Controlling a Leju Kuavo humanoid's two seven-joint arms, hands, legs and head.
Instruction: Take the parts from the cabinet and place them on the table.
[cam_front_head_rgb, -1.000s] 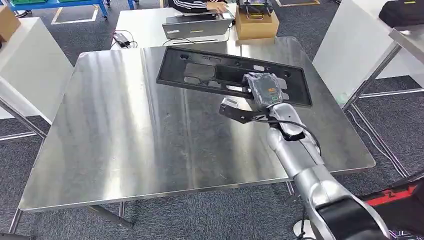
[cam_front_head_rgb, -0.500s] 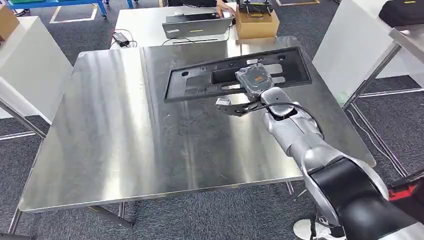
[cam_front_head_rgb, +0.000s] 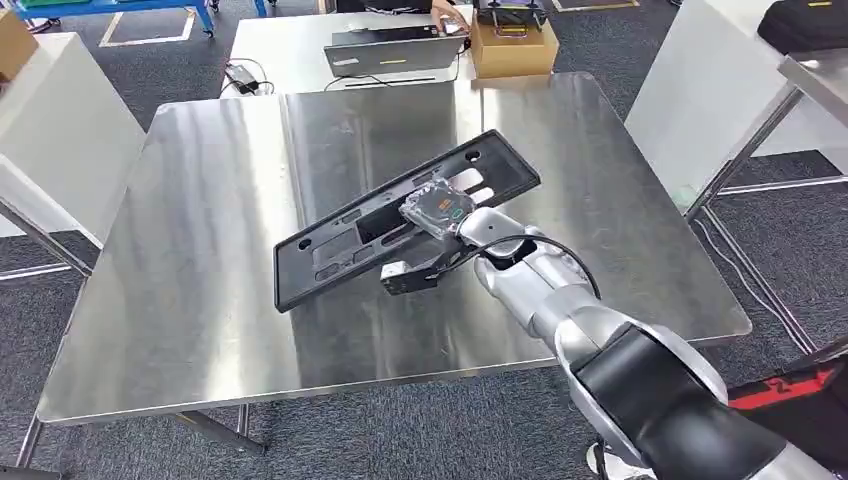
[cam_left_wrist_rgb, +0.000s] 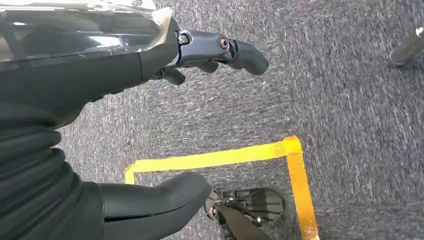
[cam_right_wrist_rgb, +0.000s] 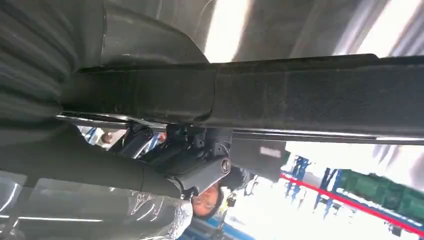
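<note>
A long black plastic panel with several cut-outs lies slanted over the middle of the steel table. My right hand grips it near its middle, on the edge nearer me. I cannot tell whether the panel touches the tabletop. In the right wrist view the panel's edge crosses the picture, with my fingers curled around it. My left hand hangs over grey carpet, its fingers apart and holding nothing.
A second table behind holds a laptop and a cardboard box, with a person's hand at the laptop. White furniture stands on the left and a white table on the right. Yellow floor tape lies below my left hand.
My right arm has swung the panel from the table's far right toward its middle and nearer me, turning it so its left end now points toward the near-left.
</note>
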